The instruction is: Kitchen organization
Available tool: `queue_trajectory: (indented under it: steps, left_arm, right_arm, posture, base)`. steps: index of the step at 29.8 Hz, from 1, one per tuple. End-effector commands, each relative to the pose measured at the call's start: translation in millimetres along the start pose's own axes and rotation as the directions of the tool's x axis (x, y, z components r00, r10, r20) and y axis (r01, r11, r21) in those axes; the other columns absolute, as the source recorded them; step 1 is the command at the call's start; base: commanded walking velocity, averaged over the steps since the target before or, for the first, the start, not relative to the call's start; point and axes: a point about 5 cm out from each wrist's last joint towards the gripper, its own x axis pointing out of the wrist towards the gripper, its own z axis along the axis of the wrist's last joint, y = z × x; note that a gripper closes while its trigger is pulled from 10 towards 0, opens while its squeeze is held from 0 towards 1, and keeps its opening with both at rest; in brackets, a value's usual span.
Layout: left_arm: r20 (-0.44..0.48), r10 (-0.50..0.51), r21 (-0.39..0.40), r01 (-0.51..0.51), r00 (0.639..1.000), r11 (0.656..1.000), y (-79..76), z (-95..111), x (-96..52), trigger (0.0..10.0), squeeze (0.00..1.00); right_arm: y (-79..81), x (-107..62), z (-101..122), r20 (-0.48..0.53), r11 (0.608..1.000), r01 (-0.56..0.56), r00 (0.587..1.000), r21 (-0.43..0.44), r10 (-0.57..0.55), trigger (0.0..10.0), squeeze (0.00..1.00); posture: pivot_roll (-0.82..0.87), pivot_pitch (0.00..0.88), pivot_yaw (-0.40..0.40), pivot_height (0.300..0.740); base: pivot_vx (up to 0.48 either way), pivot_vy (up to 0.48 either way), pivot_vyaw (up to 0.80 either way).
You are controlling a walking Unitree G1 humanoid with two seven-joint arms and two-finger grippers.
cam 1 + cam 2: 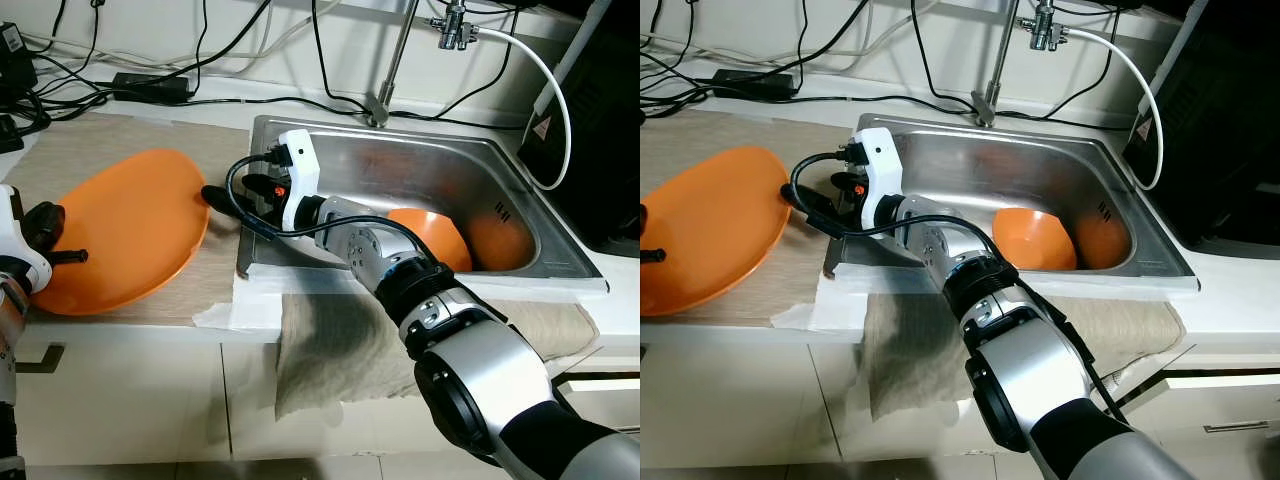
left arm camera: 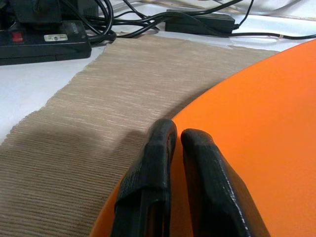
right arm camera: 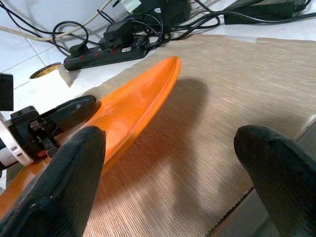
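Tilting orange plate (image 1: 125, 225), L gripper (image 2: 175, 138) pinching rim.

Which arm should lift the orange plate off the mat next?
Left. The left claw is already shut on the orange plate's rim, tilting it up. The right claw is open beside the plate's far edge, holding nothing.

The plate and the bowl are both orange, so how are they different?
The plate is wide and shallow; the bowl is smaller and deep. The plate sits tilted on the tan mat on the counter, while the bowl lies inside the sink. The left gripper is shut on the plate's rim; nothing holds the bowl. Both are plain orange.
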Motion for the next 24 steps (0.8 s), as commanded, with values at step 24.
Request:
queue_trajectory:
  steps: [24]
  left_arm:
    - [-0.279,-0.017,-0.052,0.002,0.96,0.999,-7.0,-63.9,-9.1,10.0,0.0]
  right_arm:
    - [103.2,57.1,-19.7,0.014,0.952,-0.293,0.956,0.092,0.293,10.0,0.0]
  posture:
    - [0.25,0.004,-0.192,0.74]
  base:
    - [0.0,0.0,0.0]
